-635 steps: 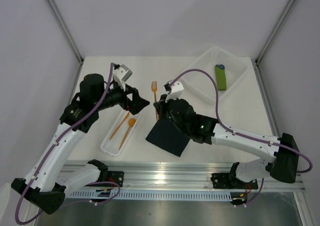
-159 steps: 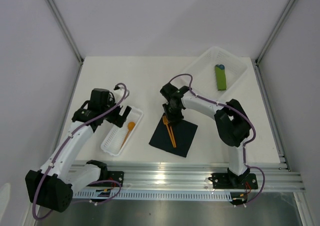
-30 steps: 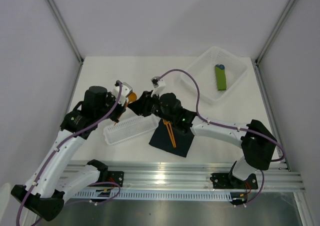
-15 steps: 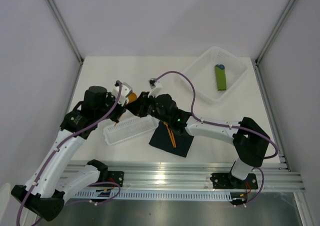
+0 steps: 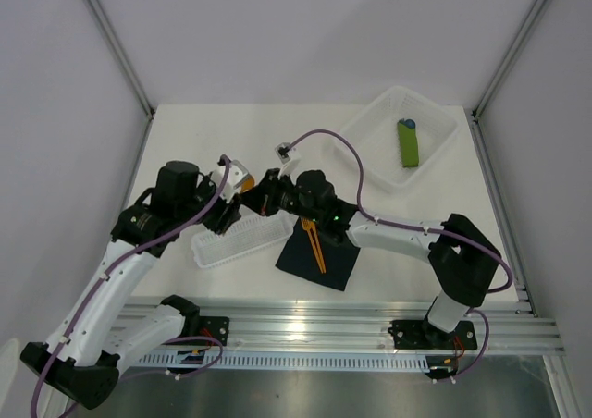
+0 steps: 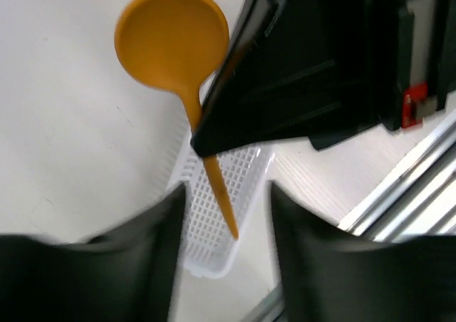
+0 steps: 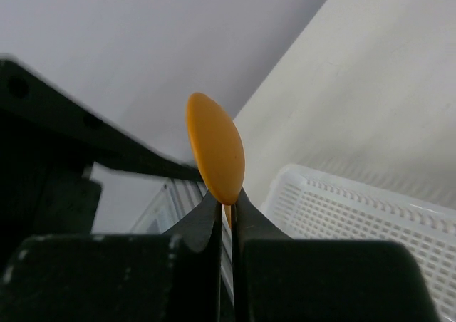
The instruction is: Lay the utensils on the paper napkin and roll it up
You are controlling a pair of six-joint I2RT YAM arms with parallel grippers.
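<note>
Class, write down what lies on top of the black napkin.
Slim orange utensils lie close together on the black napkin. The right arm covers the napkin's far corner and the utensils' far ends, so those parts cannot be seen.

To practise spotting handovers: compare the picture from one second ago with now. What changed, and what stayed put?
The spoon changed hands: the right gripper closed on its handle just below the bowl, and the left gripper opened and let go. The cutlery on the napkin, the white tray and the green bundle stayed put.
</note>
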